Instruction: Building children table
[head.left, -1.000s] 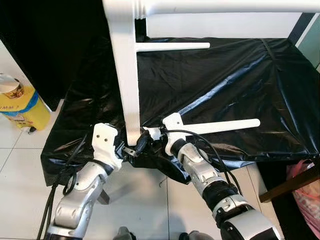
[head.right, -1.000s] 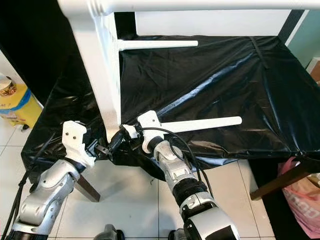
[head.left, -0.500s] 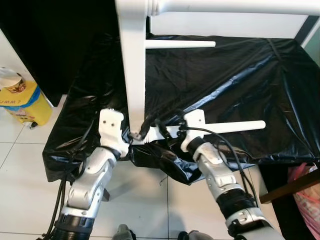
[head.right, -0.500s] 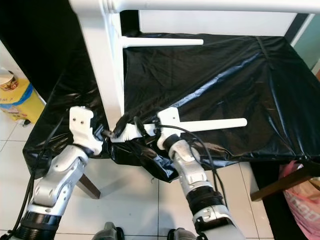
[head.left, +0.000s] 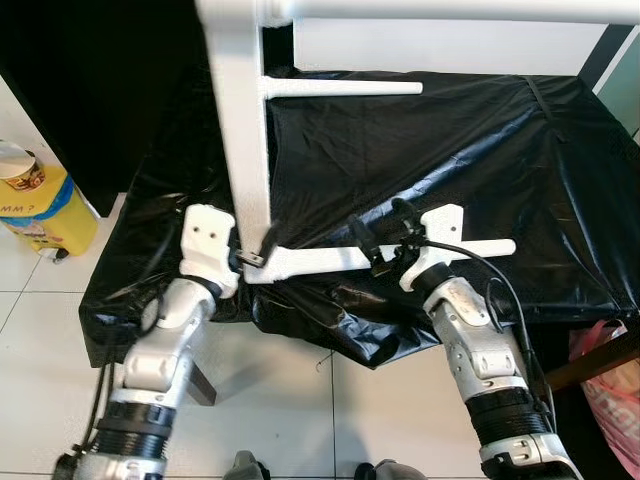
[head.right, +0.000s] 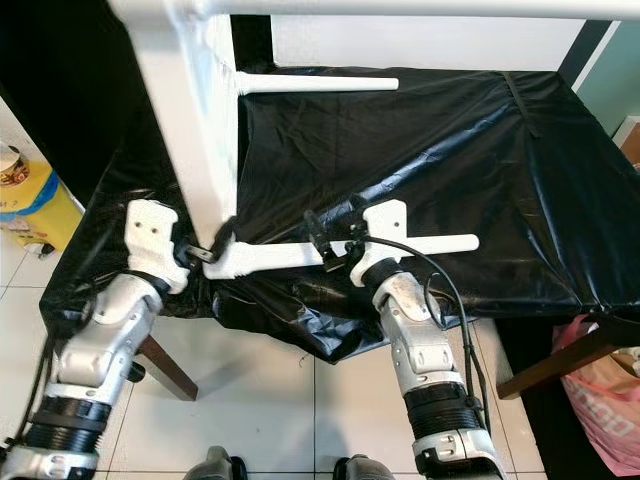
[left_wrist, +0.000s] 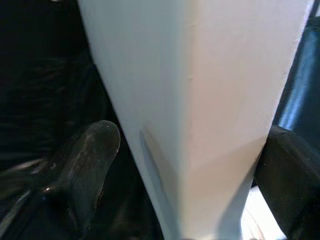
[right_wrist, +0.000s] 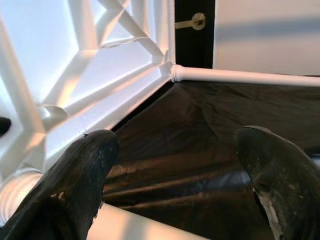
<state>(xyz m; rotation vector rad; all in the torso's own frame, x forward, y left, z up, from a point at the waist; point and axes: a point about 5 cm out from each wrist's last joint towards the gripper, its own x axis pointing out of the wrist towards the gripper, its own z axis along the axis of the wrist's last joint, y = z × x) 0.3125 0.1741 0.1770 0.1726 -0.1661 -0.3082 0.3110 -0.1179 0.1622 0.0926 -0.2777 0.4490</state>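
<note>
So the white children's table (head.left: 240, 110) was tipped on its side on the desk (head.left: 560, 180), which was wrapped in shiny black plastic sheeting (head.left: 450, 130). The white tabletop, standing on its edge, ran down toward the desk's near edge, and a thin round leg (head.left: 340, 88) stuck out sideways further back.

The left gripper (head.left: 258, 255) sat right at the near end of that tabletop. In the left wrist view its two black fingers (left_wrist: 80, 170) were on either side of the tabletop (left_wrist: 200, 110), closed against it as far as I could see.

Another white leg (head.left: 330, 258) stuck out over the plastic near the front edge, one end touching the tabletop's near end. The right gripper (head.left: 378, 232) hovered just over the middle of it, fingers (right_wrist: 75, 175) spread apart with nothing between them.

Off to the robot's left, a yellow and blue container (head.left: 35, 195) stood on the white tiled floor (head.left: 300, 410).
</note>
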